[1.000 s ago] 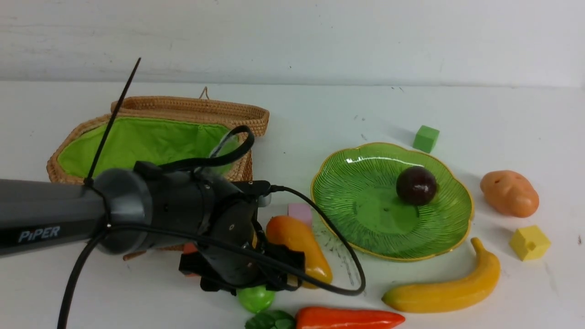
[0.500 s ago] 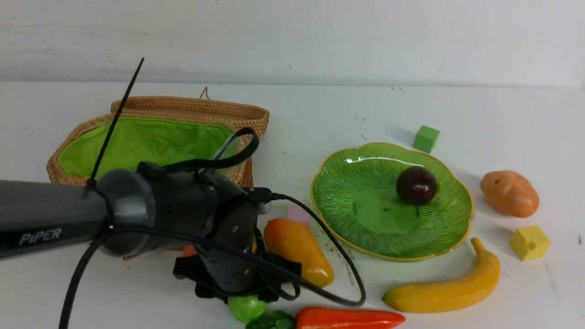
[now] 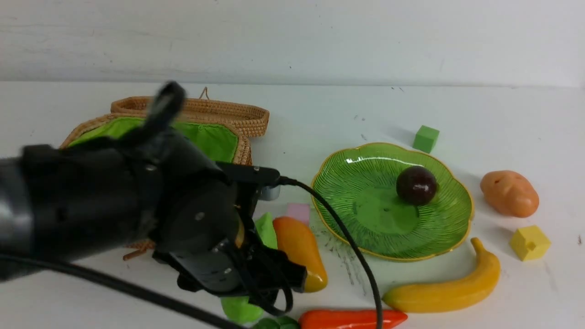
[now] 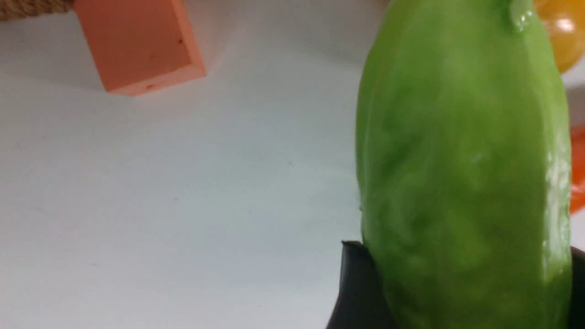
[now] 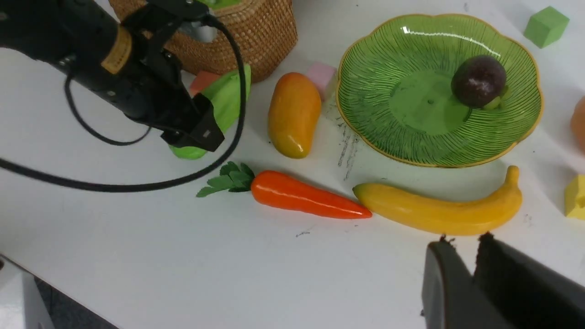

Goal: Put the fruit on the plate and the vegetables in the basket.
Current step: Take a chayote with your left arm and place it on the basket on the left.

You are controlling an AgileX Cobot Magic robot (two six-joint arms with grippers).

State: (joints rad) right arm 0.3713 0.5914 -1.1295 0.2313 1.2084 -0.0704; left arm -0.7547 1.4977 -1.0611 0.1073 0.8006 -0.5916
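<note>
My left gripper [image 3: 251,274] is shut on the bright green pod [image 4: 461,160], which hangs tilted just above the table between the basket [image 3: 244,153] and the mango [image 3: 299,246]. The pod's ends [image 3: 265,230] stick out past the black wrist. The mangosteen [image 3: 416,185] lies on the green plate [image 3: 361,192]. The banana [image 3: 448,288] and the carrot [image 5: 301,198] lie in front of the plate, and the potato [image 3: 508,193] sits to its right. My right gripper [image 5: 464,242] hovers near the banana, slightly open and holding nothing.
Foam cubes are scattered about: green [image 3: 426,138] behind the plate, yellow [image 3: 529,242] at the right, pink [image 3: 298,212] beside the mango, orange [image 4: 139,43] by the basket's foot. The left arm's cable [image 3: 356,256] loops over the table. The table's front edge [image 5: 27,269] is close.
My left arm has risen and swung up towards the camera, lifting the green pod off the table. The mango has shifted slightly. The right arm and the other things have not moved.
</note>
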